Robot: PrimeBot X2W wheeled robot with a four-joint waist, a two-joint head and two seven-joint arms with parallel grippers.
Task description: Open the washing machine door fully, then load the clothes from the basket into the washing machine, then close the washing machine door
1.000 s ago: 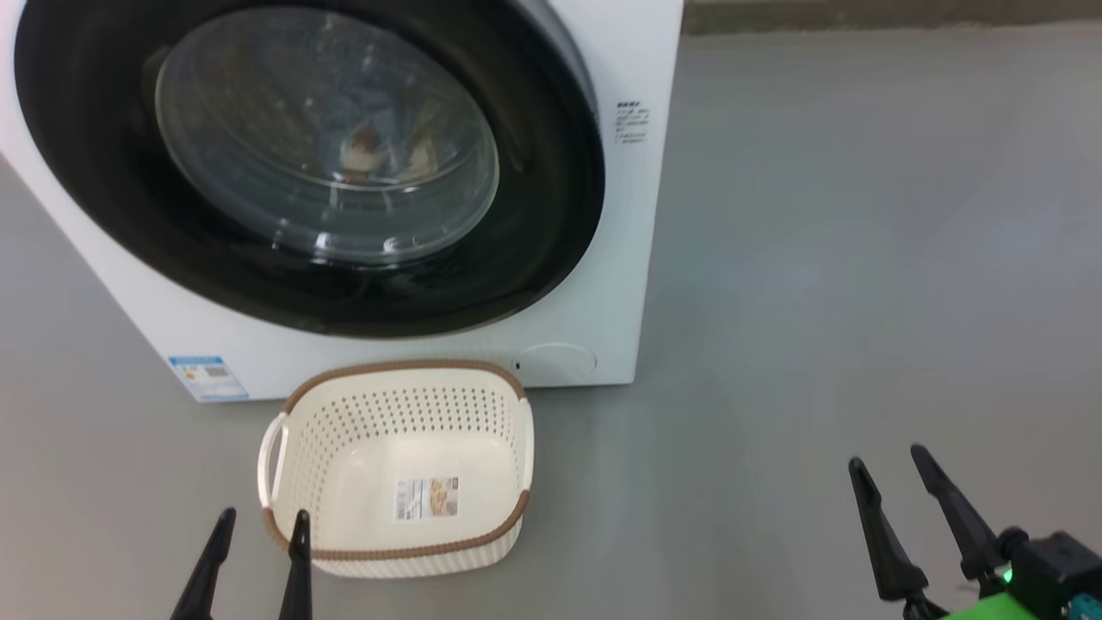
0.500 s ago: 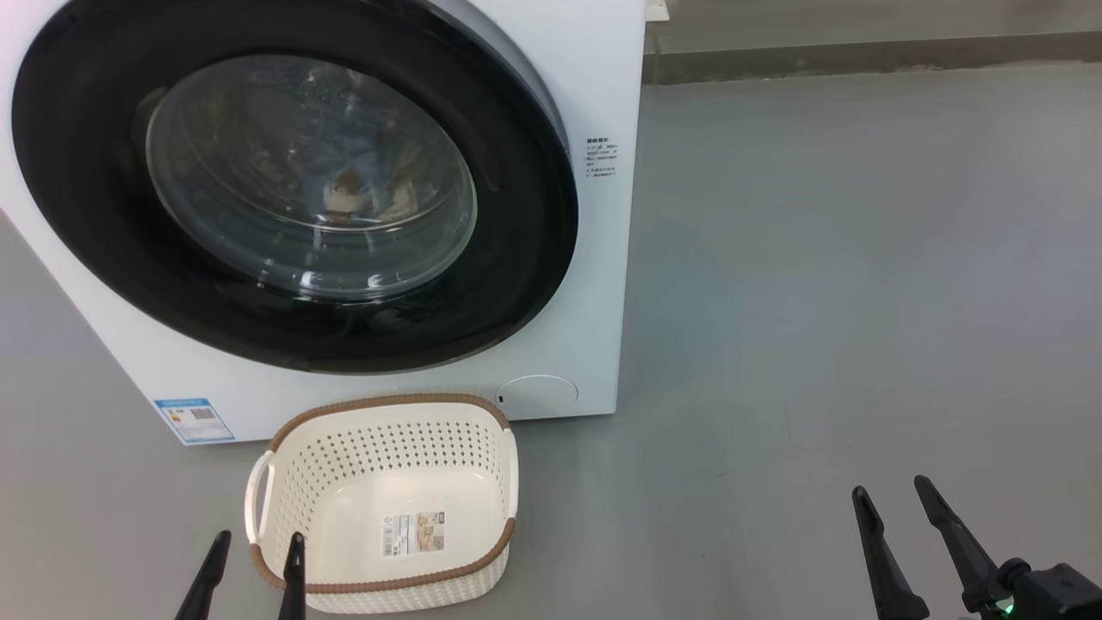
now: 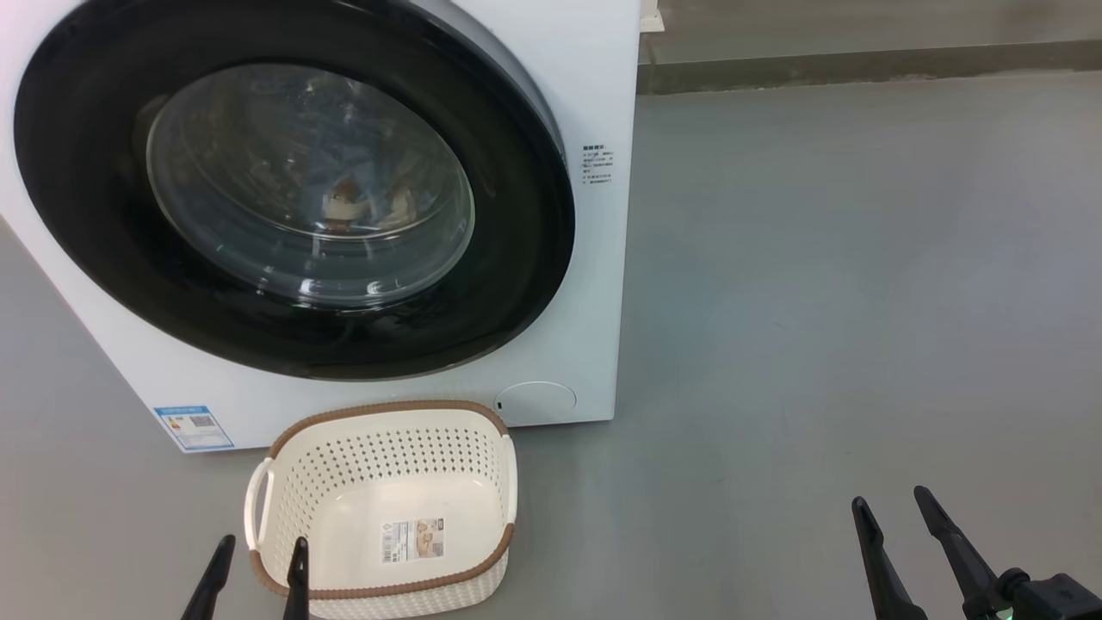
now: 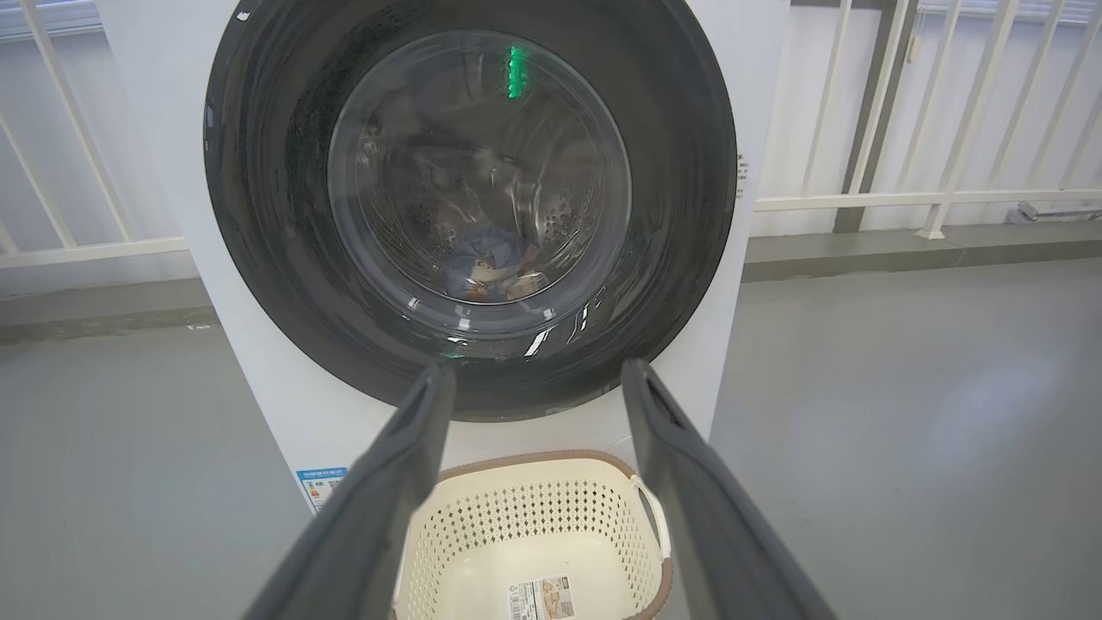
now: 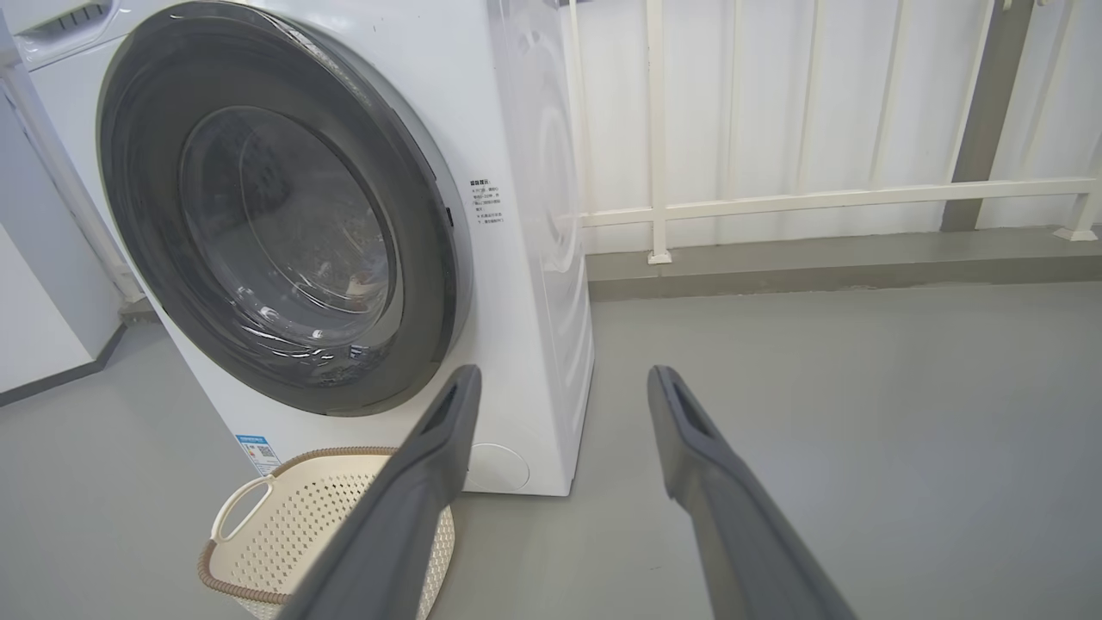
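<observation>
- Head view: the washing machine (image 3: 594, 301) stands on the grey floor (image 3: 818, 301), filling the upper left, with its white front facing the robot.
- The washing machine door (image 3: 516, 258) lies shut, flat against the front, its glossy black rim ringing the bulging glass.
- The clothes (image 3: 362, 202) show through the glass, low inside the drum: a bit of blue fabric with orange-brown and cream patches.
- The basket (image 3: 387, 405) sits on the floor just in front of the machine, below the door. Its far rim is close to the machine's base, and the paper label (image 3: 413, 539) on its bare bottom is plainly seen.
- A small blue label (image 3: 194, 427) is low on the machine's front at the left, and a round cap (image 3: 535, 402) at the right, just behind the basket's far right corner.
- The left hand (image 3: 263, 544) is at the lower left, fingers apart and holding nothing, with its tips at the basket's near left edge.
- The right hand (image 3: 889, 498) is at the lower right, fingers apart and empty, over bare floor, well apart from the basket and the machine.
- In the right wrist view, a white railing (image 5: 775, 202) runs along the wall behind the machine.
</observation>
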